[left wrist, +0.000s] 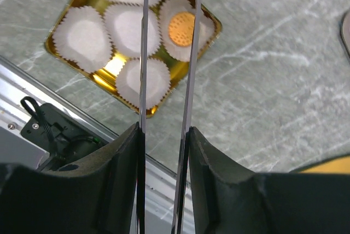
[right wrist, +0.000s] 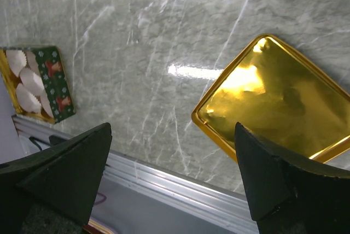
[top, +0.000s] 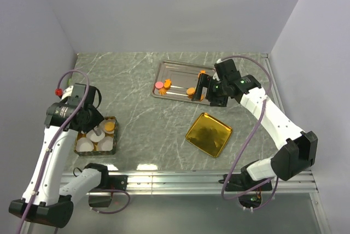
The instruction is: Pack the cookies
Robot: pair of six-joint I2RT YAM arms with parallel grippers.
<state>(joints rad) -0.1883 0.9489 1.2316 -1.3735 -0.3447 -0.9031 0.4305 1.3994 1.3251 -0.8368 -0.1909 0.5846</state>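
L gripper (left wrist: 164, 135) pinched tongs (left wrist: 144, 53) over box (left wrist: 214, 26), orange cookie (left wrist: 182, 28) in cup (left wrist: 167, 42), R gripper (right wrist: 172, 135) spread wide by tray (top: 175, 70) w/ cookies (top: 191, 91)

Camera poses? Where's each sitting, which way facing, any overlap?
Top external: above and behind the bases, looking down on the table; left arm, right arm show.
Left wrist: on the left gripper, looking down at the box; fingers and tongs show.
Right wrist: on the right gripper, facing the gold lid; fingers show.
Shared: box in all three.
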